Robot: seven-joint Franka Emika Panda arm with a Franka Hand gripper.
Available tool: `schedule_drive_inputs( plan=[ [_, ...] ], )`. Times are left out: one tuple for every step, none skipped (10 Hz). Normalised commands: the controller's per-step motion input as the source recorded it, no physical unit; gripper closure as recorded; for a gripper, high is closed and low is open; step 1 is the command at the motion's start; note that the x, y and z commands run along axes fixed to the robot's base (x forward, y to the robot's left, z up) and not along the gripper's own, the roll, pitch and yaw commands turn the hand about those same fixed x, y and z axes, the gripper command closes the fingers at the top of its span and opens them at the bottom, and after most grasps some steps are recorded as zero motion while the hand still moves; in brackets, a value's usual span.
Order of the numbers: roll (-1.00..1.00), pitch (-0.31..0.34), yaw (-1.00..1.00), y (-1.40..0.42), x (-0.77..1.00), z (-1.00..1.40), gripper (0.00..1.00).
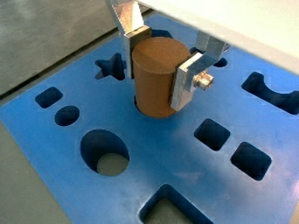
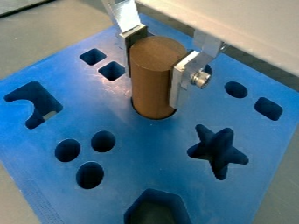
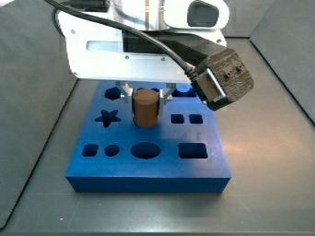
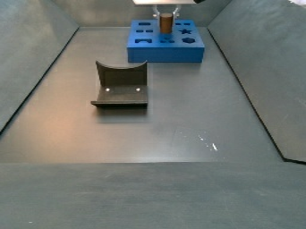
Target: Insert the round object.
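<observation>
Grey floor w/ blue block (image 3: 150, 157); hand (image 1: 162, 66) closed on upright brown peg (image 1: 156, 79), fingers (image 1: 187, 80) touching both sides.

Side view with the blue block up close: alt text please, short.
The tool grips a brown peg standing upright in the middle of a blue block, its lower end in a hole. Star, round and square holes surround it; the white arm hangs above.
</observation>
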Motion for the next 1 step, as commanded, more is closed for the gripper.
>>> schedule_drive_inputs(
  plan=[
    [0.00,0.000,0.00,0.00,0.00,0.00,1.00]
  ],
)
